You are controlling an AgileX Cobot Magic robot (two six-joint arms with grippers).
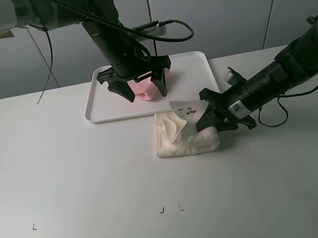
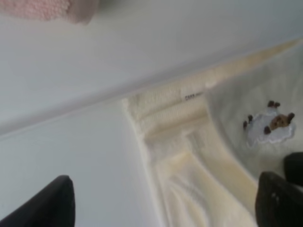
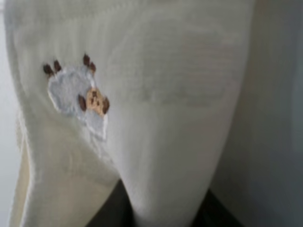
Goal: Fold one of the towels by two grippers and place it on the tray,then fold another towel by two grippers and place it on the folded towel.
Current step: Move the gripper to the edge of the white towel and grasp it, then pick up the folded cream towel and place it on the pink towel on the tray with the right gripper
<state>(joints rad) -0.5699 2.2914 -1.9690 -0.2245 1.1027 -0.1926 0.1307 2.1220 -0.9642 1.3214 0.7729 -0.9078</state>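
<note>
While my left gripper hangs open over the tray, my right gripper pinches the cream towel.

Left end effector spread wide, right end effector pinched.

cream towel, small printed label, lettering too blurred to read

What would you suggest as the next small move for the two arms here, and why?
Probably bring the left gripper off the tray and down to the cream towel. Its jaws are open above the pink towel, already bundled on the tray, while the right gripper lifts one edge of the cream towel alone, and the fold needs both.
</note>
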